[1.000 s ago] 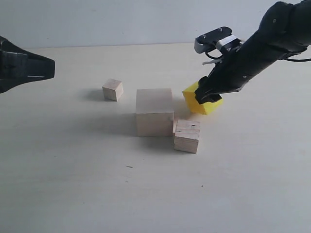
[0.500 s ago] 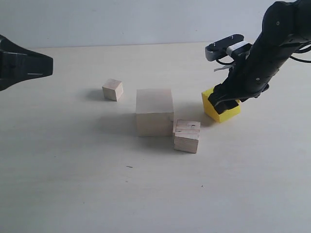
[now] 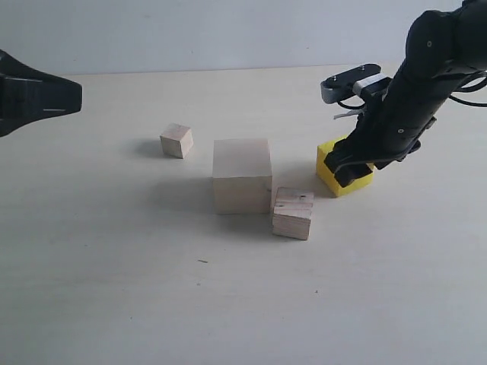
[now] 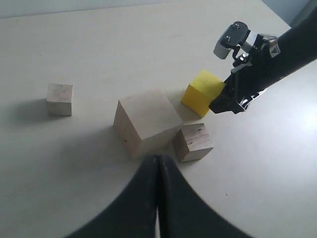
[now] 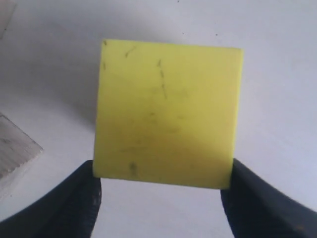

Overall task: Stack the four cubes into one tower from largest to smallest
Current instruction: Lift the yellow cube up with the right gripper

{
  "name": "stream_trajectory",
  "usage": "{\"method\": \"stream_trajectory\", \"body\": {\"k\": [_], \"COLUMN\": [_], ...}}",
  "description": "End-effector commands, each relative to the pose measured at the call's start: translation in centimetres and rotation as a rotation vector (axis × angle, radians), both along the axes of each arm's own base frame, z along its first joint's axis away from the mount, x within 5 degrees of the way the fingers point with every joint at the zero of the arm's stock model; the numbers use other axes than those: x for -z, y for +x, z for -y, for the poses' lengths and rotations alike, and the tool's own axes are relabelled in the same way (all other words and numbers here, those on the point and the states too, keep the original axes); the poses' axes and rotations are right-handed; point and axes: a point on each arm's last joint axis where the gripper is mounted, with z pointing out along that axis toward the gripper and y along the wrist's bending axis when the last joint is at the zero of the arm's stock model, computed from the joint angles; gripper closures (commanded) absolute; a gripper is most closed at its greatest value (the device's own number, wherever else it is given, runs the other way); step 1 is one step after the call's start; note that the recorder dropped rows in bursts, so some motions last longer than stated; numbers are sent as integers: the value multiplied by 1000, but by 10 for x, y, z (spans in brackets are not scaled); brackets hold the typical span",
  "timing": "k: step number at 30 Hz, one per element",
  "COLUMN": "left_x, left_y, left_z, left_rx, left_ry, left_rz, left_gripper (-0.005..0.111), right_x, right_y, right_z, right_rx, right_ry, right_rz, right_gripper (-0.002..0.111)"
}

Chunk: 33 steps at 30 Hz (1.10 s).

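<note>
Pinching the yellow cube (image 5: pixel 166 114) on two opposite sides, my right gripper (image 5: pixel 162 181) has its jaws spread wide around it, each finger pressed to a face; whether it rests on the table (image 3: pixel 228 304) I cannot tell; my left gripper (image 4: pixel 158 158) hangs with jaws pressed together, empty; beyond its tips lie the large cube (image 4: pixel 147 121) and, just beside that, the medium cube (image 4: pixel 193 142); the small cube (image 4: pixel 60 99) sits well apart from both grippers.

The yellow cube (image 5: pixel 166 114) is showing a matt, scuffed face. The large cube (image 3: pixel 242 175) is looking like pale bare wood, and the bench (image 3: pixel 152 304) is appearing smooth and matt.
</note>
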Motion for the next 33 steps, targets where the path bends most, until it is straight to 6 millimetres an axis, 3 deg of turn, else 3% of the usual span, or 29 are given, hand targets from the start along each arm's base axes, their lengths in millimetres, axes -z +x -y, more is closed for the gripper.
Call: {"method": "stream_trajectory", "body": {"k": [1,12,17,20,21,24,27,33], "left_x": [-2,-2,-2,-1,-1,-1,-1,-5], "left_y": [0,1,1,1,0,0,0,-5], "left_z": [-1,-2,-2,-2,-2,-1,-1,-4], "left_rx": [-7,-7,-7,-9,-7,-9,-9,-6], "left_ry": [-3,3,3,0,3,0,-2,-19], "left_rz": [23,27,27,22,18,16,15,20], "left_gripper": [107,107,107,107,107,107,107,107], "right_x": [-3,-6,7,13,10,-9,-57,-120], "right_y": [4,15,23,26,26,25,19,2], "right_z": [-2,-4,-8,-9,-9,-8,-7,-14], "right_rx": [4,41,51,90,108,96,26,-117], "right_ry": [10,49,50,47,49,34,38,153], "right_rz": [39,158,117,61,55,33,83,177], "right_gripper": [35,33,34,48,64,105,108,108]}}
